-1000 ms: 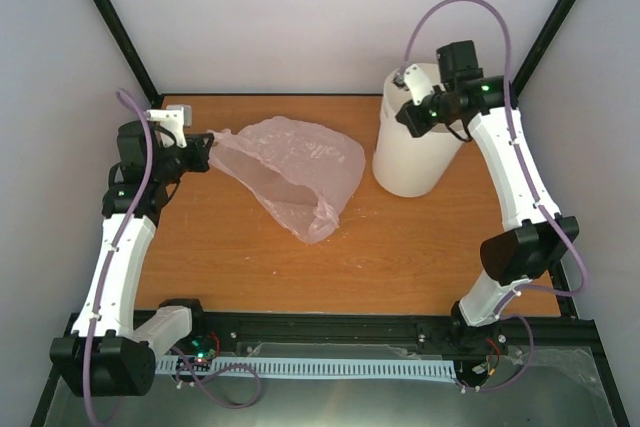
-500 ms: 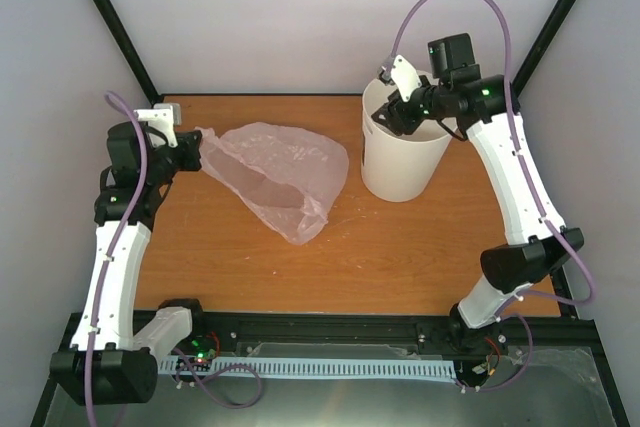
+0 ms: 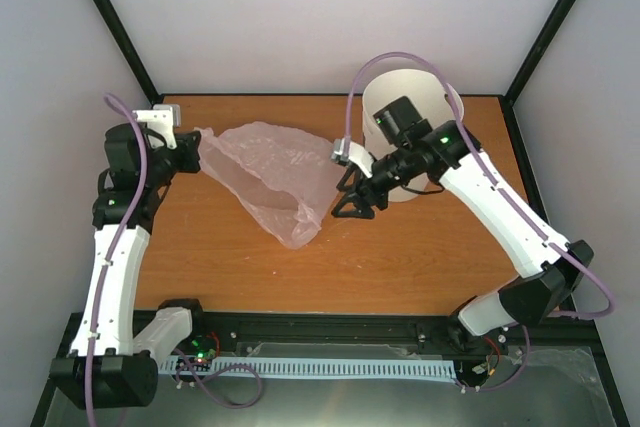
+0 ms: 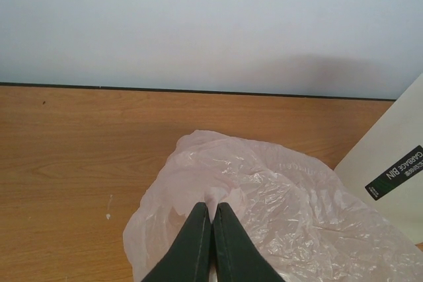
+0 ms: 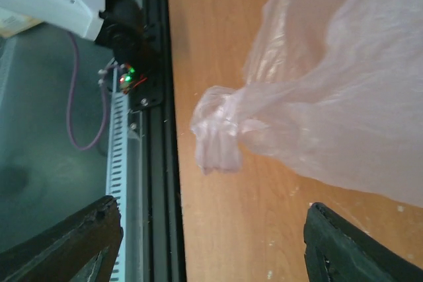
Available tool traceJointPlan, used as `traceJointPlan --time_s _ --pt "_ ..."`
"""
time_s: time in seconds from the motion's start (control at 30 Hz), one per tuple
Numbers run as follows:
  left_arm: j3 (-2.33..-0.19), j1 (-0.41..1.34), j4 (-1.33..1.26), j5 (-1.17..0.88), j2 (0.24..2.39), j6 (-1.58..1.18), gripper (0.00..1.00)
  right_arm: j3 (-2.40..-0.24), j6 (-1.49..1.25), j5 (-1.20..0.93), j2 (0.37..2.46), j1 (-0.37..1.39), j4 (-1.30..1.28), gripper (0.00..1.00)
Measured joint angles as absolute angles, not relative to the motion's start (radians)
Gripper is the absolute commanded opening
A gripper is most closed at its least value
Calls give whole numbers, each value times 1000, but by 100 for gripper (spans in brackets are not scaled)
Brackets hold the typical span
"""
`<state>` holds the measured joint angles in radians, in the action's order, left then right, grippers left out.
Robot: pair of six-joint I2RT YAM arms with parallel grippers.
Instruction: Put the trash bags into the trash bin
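My left gripper reaches out high, clamped on the edge of the pink bag lying on the worktop. The right gripper swung off the bin to just beside the bag, and it's now spread wide.

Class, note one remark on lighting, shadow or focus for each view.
Top external: even, soft light, hardly any shadows on the brown wooden table. Left wrist: a soft grey shadow lies on the pale wall; creases of the translucent pale pink plastic bag show small highlights. Right wrist: the bag looks washed out and soft, the dark jaws at the bottom corners blurred.
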<state>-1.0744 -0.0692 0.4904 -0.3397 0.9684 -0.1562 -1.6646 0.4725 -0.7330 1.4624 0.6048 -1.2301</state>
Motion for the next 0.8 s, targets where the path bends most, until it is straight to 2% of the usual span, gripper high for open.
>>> traceJointPlan --time_s 0.27,0.5,0.57,0.67,0.73,0.8 --pt "-1074 -70 493 -345 924 -150 1 -1654 407 -704 1565 701 -1174 79" --pt "-1074 -70 496 -349 925 -150 1 -1617 299 -427 1643 817 -1103 78" --pt "-1074 -70 496 -350 925 -150 1 -1610 275 -350 1639 822 -1102 68" --pt "-1074 -70 496 -350 925 -150 1 -1592 241 -258 1612 817 -1102 37" --pt "-1074 -70 496 -350 925 -150 1 -1573 242 -234 1584 816 -1100 22" --pt "-1074 -70 496 -349 925 -149 1 -1558 236 -215 1559 815 -1103 11"
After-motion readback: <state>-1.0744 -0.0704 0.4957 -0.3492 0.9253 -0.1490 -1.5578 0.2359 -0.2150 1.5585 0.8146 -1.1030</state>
